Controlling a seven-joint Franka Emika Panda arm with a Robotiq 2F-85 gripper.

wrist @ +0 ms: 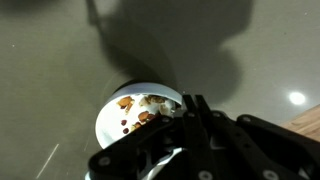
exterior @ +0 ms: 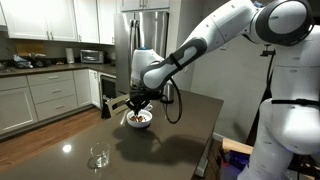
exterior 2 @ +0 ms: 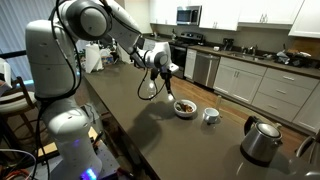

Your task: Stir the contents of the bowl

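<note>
Dark kitchen counter (exterior: 190, 118) carries a white bowl (exterior: 139, 118) of reddish-brown chunks (wrist: 140, 108) at mid-frame; the hand (exterior: 136, 103) hangs above it, fingers pressed together, any grip unclear.

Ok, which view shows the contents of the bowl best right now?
The wrist view: it looks down into the bowl, so the reddish-brown contents stand out against the white, though the jaws cover the lower right. In both exterior views the bowl is small and the contents are only a dark smudge.
</note>
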